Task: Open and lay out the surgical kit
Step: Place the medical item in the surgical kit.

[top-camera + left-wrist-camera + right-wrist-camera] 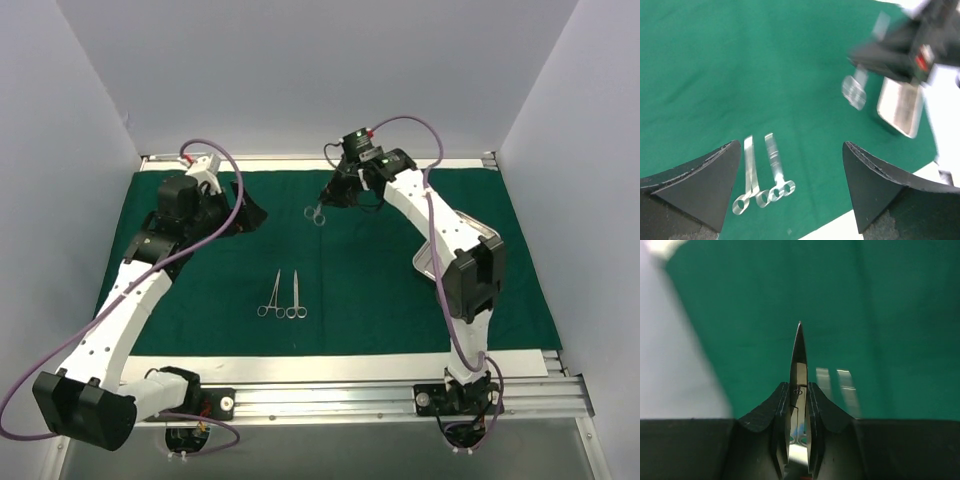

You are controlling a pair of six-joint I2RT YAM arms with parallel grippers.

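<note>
Right gripper [799, 390] is pinching one ring-handled instrument [799, 355] over the green drape's [250, 330] far middle. Left gripper [790, 143] is spread wide, empty, over its left side. Two other instruments [283, 298] lie mid-drape, steel tray [900, 110] on its right.

Drape [380, 310]: plain dark green. Paired instruments [283, 297], centre, and held instrument [315, 213], 12 o'clock: silver. Tray [900, 107], 3 o'clock: shiny steel. Cables [238, 195]: purple.

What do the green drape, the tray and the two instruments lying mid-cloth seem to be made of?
Drape: woven cloth, matte dark green, with soft creases. Tray: likely stainless steel, going by its bright reflective walls. Instruments: apparently polished steel too, thin and silver with glinting ring handles.
</note>
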